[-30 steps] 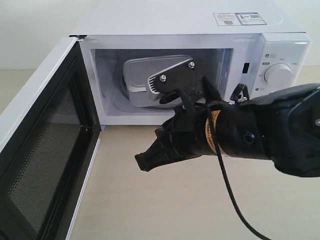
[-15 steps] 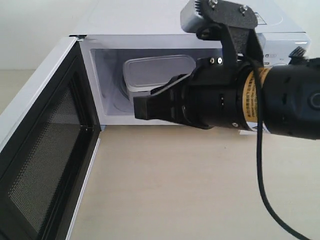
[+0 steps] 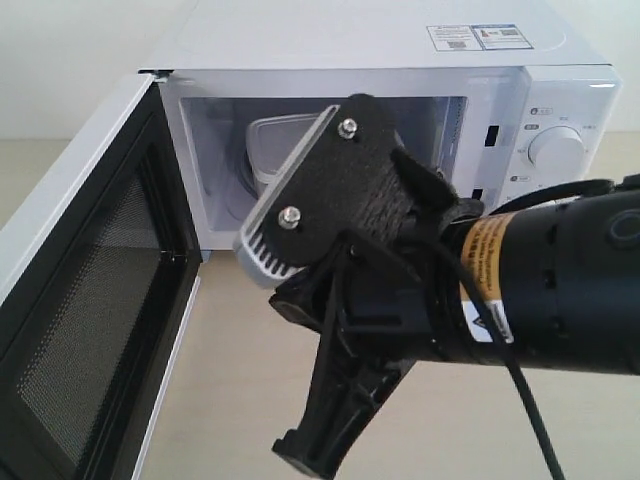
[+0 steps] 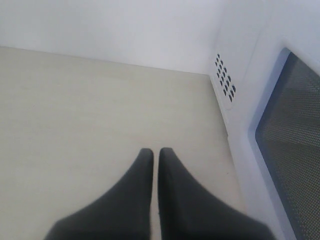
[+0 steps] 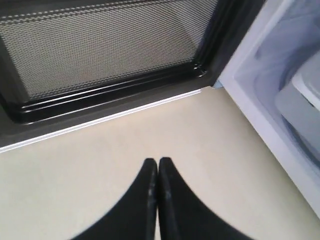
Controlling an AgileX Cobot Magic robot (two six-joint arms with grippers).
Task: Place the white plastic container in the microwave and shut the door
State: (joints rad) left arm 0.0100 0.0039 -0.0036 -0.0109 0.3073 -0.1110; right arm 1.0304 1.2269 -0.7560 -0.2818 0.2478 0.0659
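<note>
So, the container is in, and settling it there is the step in hand. On your left, the left gripper [image 4: 155, 157] hangs over the table [image 4: 75, 110] near the door, fingers pressed together on nothing. The door [image 3: 90, 320] stands swung wide with its mesh inner face showing. The container [image 3: 275, 145] sits inside the microwave [image 3: 350, 40], toward the left of the cavity and partly hidden. In front of the opening, the right gripper [image 3: 303, 452] points down at the table, pinched together and empty.

Next, I judge, you need a gripper behind the door's outer face to sweep it round until it latches. Keep the right gripper clear of the swing.

Count: one container, one microwave, one door, two grippers, one dial [image 3: 558, 148] in view.
</note>
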